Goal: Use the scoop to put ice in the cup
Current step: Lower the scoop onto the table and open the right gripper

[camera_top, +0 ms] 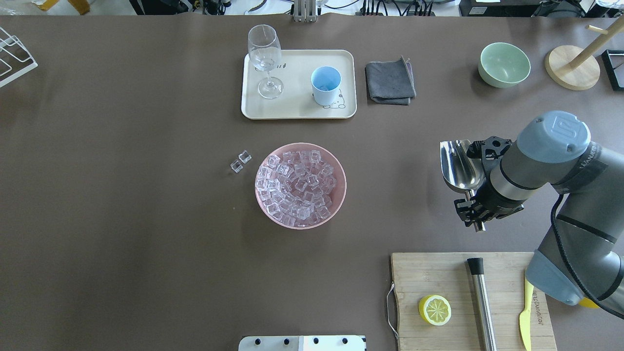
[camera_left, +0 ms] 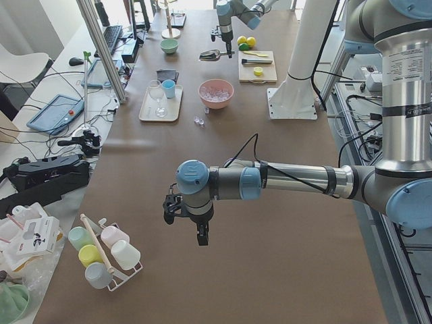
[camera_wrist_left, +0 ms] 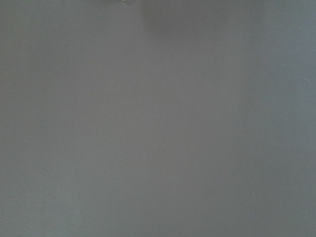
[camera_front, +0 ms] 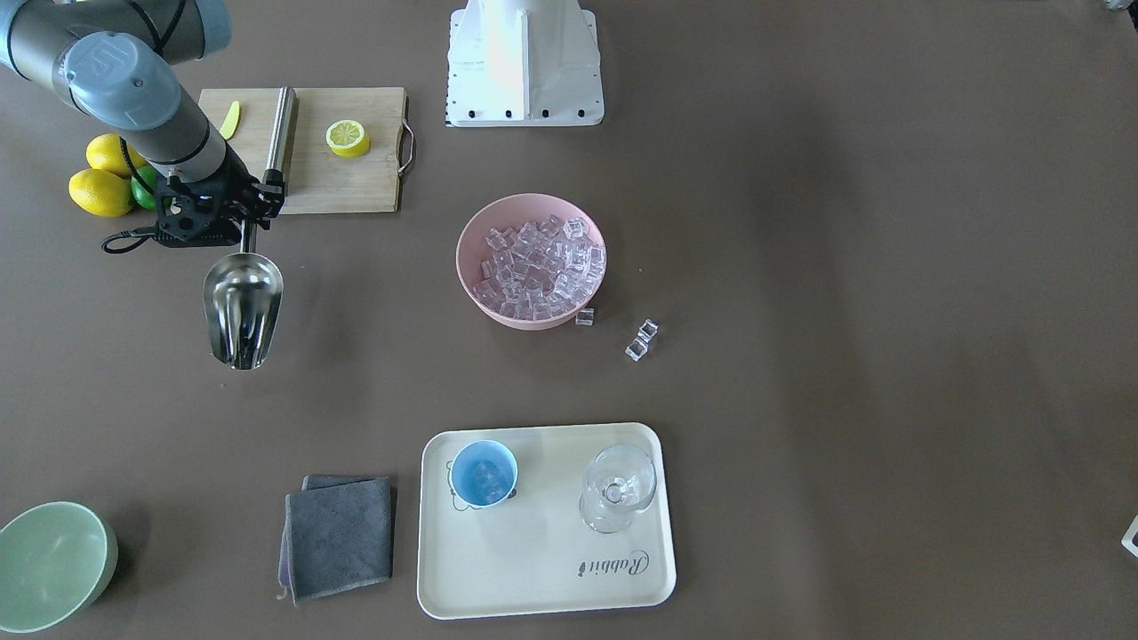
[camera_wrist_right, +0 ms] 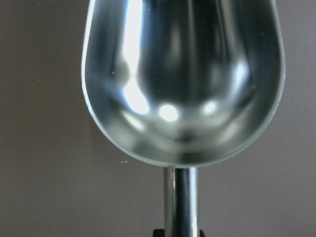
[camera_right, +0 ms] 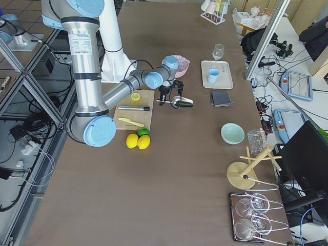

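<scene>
Fingers (camera_top: 467,210) of right gripper (camera_front: 247,233) pinching scoop (camera_front: 242,307) by handle, trough empty, held over bare table. Left gripper (camera_left: 201,237) only shows in side view, empty, can't tell if open or closed. One pink bowl (camera_front: 524,322), ice (camera_front: 538,267) heaped inside, three loose cubes (camera_front: 637,349) beside it. Farther out, one cup (camera_front: 483,474) on tray (camera_front: 542,569), contents hard to make out.

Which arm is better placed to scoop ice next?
Right. The right gripper holds the empty scoop by its handle near the pink bowl of ice; the left gripper hangs far down the table.
</scene>
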Controlling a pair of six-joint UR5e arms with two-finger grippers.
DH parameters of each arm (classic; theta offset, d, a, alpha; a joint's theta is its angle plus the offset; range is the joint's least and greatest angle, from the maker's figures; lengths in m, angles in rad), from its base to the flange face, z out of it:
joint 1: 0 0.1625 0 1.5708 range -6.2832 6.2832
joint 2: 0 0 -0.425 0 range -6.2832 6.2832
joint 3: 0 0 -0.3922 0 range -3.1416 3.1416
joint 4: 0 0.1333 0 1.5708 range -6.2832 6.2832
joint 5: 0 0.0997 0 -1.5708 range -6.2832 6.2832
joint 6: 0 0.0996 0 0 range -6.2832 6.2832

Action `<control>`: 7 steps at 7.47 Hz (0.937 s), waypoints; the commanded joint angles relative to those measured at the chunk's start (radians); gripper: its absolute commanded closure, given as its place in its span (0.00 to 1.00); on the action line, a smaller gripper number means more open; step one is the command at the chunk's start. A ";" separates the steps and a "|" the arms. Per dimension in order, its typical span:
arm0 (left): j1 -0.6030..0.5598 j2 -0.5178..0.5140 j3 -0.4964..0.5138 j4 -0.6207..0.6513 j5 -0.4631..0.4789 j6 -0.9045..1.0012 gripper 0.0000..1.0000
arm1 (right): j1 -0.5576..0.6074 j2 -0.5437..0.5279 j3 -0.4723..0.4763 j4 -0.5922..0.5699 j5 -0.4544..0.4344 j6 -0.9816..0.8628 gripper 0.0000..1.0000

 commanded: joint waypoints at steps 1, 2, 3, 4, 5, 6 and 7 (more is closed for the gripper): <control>0.000 0.000 0.001 0.000 0.000 0.000 0.01 | -0.031 -0.001 -0.062 0.090 -0.014 0.031 1.00; 0.000 0.000 0.001 0.000 0.000 0.000 0.01 | -0.034 -0.001 -0.069 0.101 -0.016 0.038 1.00; 0.000 0.000 0.001 0.000 0.000 0.000 0.01 | -0.037 0.000 -0.069 0.101 -0.022 0.050 1.00; 0.000 0.000 0.001 0.000 0.000 0.000 0.01 | -0.040 0.003 -0.075 0.102 -0.029 0.056 1.00; 0.000 0.000 0.003 0.000 0.000 0.000 0.01 | -0.042 0.003 -0.082 0.116 -0.033 0.058 1.00; 0.000 0.000 0.002 0.000 0.000 0.000 0.01 | -0.045 0.003 -0.090 0.125 -0.033 0.058 1.00; 0.000 0.000 0.005 0.000 0.000 0.000 0.01 | -0.045 0.005 -0.090 0.127 -0.031 0.073 1.00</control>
